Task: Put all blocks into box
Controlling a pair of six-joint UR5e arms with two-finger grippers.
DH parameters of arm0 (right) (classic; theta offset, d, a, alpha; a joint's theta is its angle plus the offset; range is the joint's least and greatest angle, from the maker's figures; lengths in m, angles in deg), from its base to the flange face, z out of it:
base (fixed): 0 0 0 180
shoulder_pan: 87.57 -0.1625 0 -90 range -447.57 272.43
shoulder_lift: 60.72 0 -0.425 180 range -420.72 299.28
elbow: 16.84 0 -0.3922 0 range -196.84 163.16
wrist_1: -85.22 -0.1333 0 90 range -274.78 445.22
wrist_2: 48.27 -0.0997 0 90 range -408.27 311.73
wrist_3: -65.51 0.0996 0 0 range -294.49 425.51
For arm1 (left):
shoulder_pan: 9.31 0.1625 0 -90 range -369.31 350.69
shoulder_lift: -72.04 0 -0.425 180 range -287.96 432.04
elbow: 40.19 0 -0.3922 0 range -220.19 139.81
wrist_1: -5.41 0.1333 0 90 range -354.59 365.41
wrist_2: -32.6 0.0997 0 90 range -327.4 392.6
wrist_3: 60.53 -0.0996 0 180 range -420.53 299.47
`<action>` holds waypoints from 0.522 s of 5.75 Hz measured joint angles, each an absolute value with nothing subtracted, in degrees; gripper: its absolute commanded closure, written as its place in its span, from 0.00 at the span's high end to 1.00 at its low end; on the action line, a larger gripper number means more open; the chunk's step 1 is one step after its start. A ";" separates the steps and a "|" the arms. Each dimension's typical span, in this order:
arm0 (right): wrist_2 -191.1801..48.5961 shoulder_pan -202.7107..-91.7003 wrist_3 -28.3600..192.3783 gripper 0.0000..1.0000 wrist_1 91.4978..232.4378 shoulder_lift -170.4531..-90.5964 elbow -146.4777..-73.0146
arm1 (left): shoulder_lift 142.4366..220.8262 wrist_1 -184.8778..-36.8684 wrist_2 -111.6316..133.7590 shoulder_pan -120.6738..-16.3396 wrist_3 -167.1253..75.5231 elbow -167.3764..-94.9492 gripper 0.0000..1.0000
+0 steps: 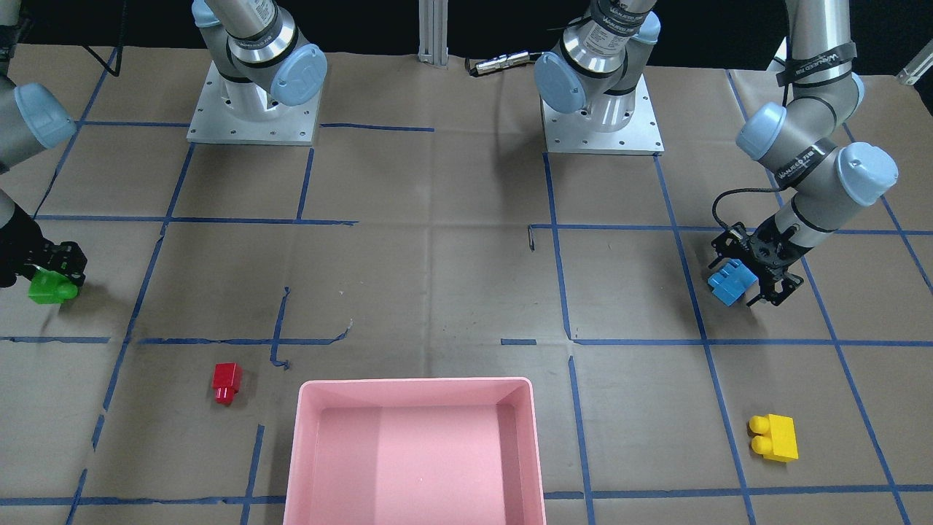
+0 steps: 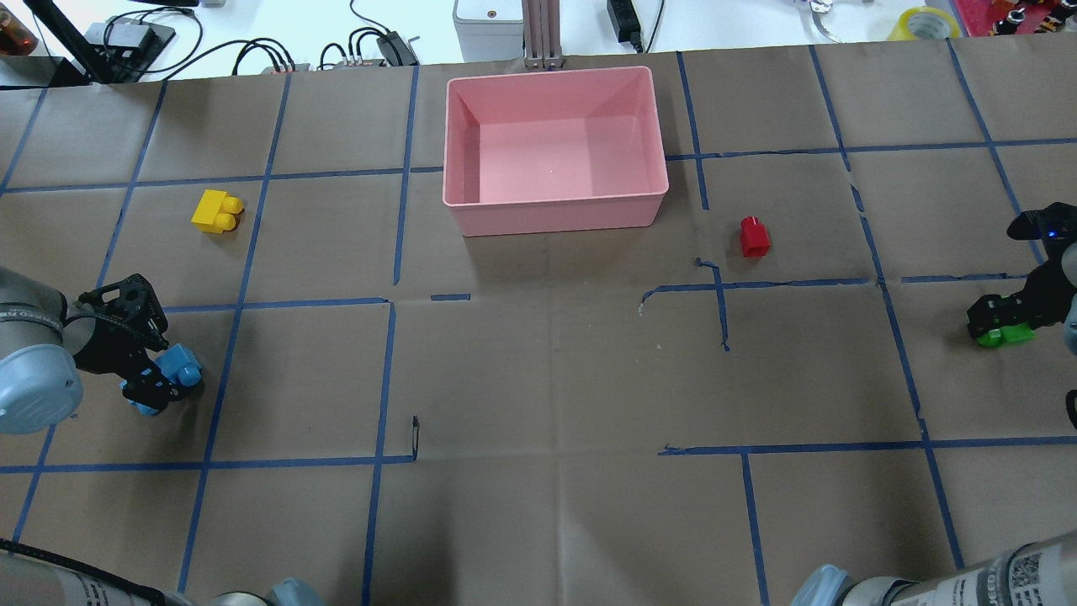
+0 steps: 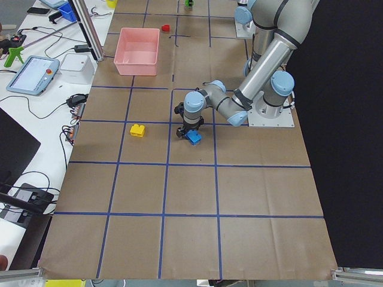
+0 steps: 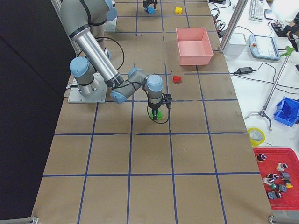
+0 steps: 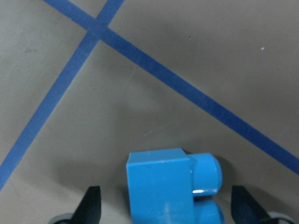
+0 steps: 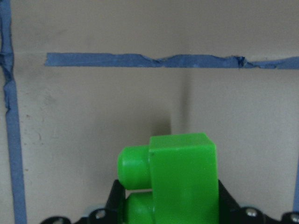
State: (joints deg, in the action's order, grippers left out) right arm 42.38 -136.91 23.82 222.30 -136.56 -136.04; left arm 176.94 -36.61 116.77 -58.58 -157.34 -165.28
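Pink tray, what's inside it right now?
The pink tray looks empty: its floor is bare in the overhead view, though the near wall may hide a thin strip. The yellow brick, red brick, light-blue brick and green brick are all outside it.

I've got the pink box (image 1: 415,381) upright on the bench (image 1: 437,292); red brick (image 1: 227,381) near it, yellow brick (image 1: 774,436), blue brick (image 1: 731,283), green brick (image 1: 51,286) farther out.
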 measured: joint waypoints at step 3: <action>41.78 -146.65 31.47 0.07 200.50 -144.73 -124.21 | 177.21 -36.50 116.90 -58.45 -157.23 -165.26 0.18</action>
State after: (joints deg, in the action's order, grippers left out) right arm 41.78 -146.65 31.47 200.50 -144.73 -124.21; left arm 177.21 -36.50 116.90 -58.45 -157.23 -165.26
